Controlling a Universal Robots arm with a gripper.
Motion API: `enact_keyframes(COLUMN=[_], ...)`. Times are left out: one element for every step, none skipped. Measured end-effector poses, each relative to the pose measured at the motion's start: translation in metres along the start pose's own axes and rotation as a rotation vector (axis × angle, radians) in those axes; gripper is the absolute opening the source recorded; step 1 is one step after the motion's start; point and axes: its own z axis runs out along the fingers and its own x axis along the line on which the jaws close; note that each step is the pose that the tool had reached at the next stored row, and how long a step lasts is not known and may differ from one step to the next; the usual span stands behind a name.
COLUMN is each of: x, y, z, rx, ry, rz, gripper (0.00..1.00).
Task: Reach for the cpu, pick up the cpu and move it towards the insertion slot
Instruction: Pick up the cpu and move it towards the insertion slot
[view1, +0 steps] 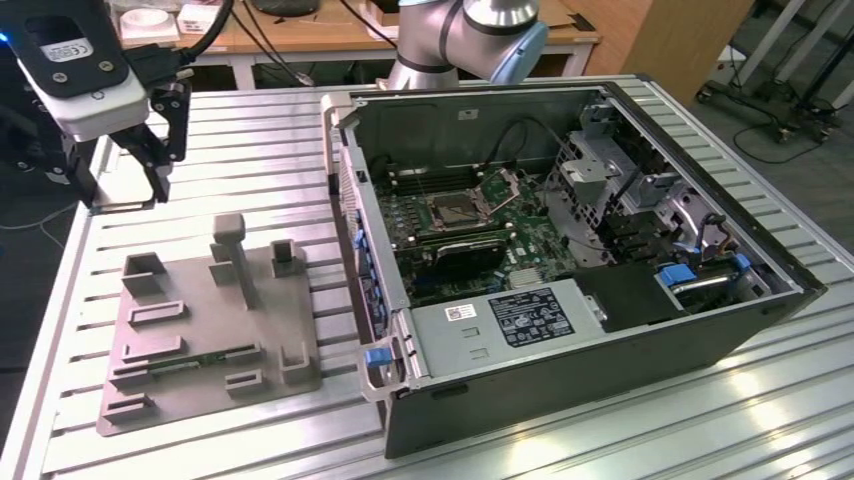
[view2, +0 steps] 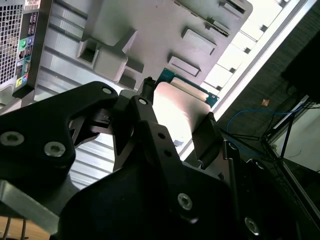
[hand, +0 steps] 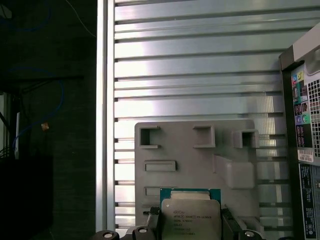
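My gripper (view1: 127, 198) hangs above the table near its far corner on the exterior view's left, beyond the grey plastic tray (view1: 187, 385). It is shut on the cpu (hand: 190, 216), a small square chip with a silvery top and a green rim, held by its edges between the two black fingers (hand: 152, 220). In the second wrist view the cpu (view2: 179, 102) sits between the same fingers. From the exterior view the cpu (view1: 120, 207) is a thin flat edge. The insertion slot (view1: 454, 210) lies inside the open computer case, its metal flap (view1: 514, 184) raised.
The open computer case (view1: 574, 330) fills the exterior view's right, with its tall side wall (view1: 350, 230) facing the tray. A slim green memory stick (view1: 200, 357) lies in the tray, which has upright posts (view1: 230, 255). The robot's base (view1: 467, 40) stands behind the case.
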Motion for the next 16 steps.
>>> enact_keyframes(x=[-0.0003, -0.0006, -0.0009, -0.0011, -0.0014, -0.0017, -0.0019, -0.0022, -0.0024, -0.0026, -0.0027, -0.0035, -0.0056, -0.0057, -0.0058, -0.006], y=[0.0, 0.0, 0.0, 0.0, 0.0, 0.0, 0.0, 0.0, 0.0001, 0.0001, 0.0001, 0.0001, 0.0002, 0.0002, 0.0002, 0.0002], z=[0.0, 0.0001, 0.0001, 0.0001, 0.0001, 0.0001, 0.0002, 0.0001, 0.0001, 0.0001, 0.0001, 0.0002, 0.0002, 0.0002, 0.0002, 0.0002], rx=[0.0, 0.0, 0.0, 0.0, 0.0, 0.0, -0.0001, -0.0001, 0.0, 0.0, 0.0, -0.0002, -0.0004, -0.0004, -0.0004, -0.0004], ry=[0.0, -0.0001, -0.0002, -0.0003, -0.0002, -0.0003, -0.0004, -0.0004, -0.0005, -0.0004, -0.0005, -0.0006, -0.0006, -0.0006, -0.0005, -0.0006], rz=[0.0, 0.0, 0.0, 0.0, 0.0, 0.0, 0.0, 0.0, 0.0, 0.0, 0.0, 0.0, 0.0, 0.0, 0.0, 0.0], gripper=[0.55, 0.55, 0.55, 0.55, 0.55, 0.55, 0.55, 0.55, 0.55, 0.55, 0.55, 0.55, 0.55, 0.55, 0.55, 0.55])
